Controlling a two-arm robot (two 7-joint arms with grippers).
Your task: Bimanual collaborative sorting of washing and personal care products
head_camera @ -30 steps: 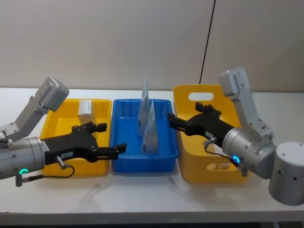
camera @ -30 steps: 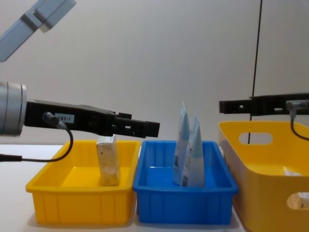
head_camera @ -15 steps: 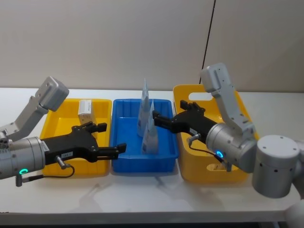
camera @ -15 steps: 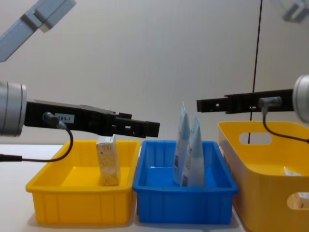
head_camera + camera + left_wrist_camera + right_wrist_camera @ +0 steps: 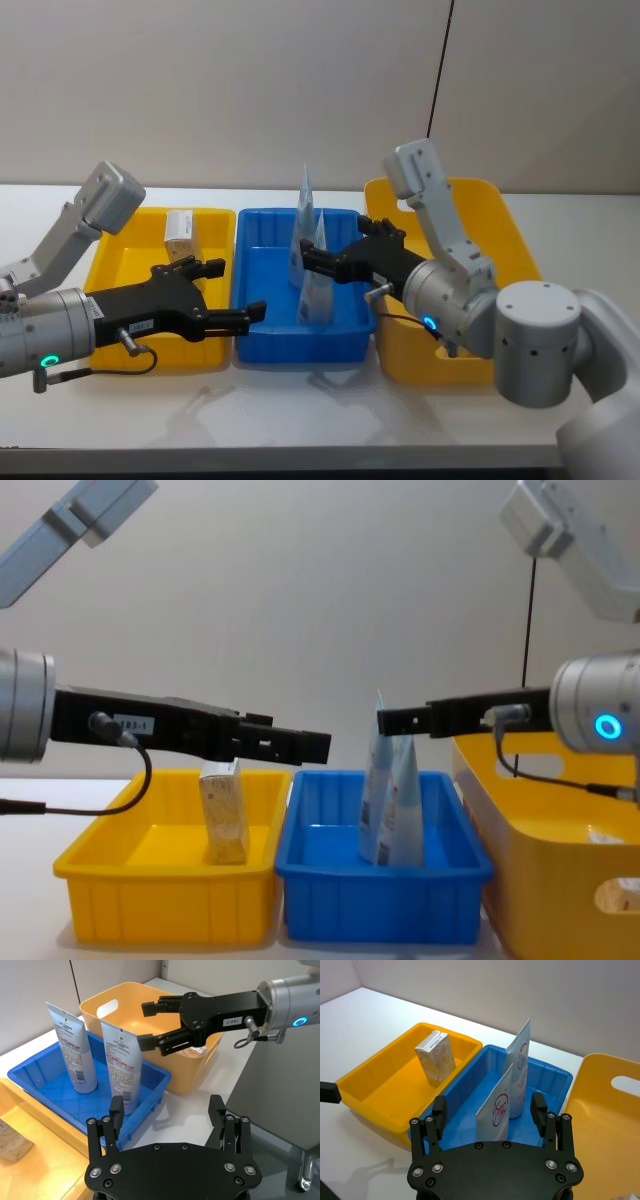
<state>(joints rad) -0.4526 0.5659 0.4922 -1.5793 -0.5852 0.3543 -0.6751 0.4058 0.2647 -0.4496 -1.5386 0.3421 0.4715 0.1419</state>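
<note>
Hovering released over the blue bin's (image 5: 352, 322) right edge, right claw (image 5: 312, 262) facing the upright tubes (image 5: 311, 262); left claw (image 5: 235, 305) released, waiting at its left edge.

From the head camera I cannot see inside the tall yellow bin (image 5: 505, 225): my right arm covers most of it. In the chest view that bin (image 5: 545, 820) is cut by the right and bottom edges, and something white low against its inner wall is too small a sliver to name. The nearer squeeze tube (image 5: 405, 805) overlaps the farther squeeze tube (image 5: 376, 780), and the blue bin (image 5: 380, 890) wall hides both their bases. The print on the small beige carton (image 5: 436, 1057) is too fine to read. My left wrist camera catches only a corner of that carton (image 5: 14, 1141) at the edge. Labels on both tubes stay unreadable there.
</note>
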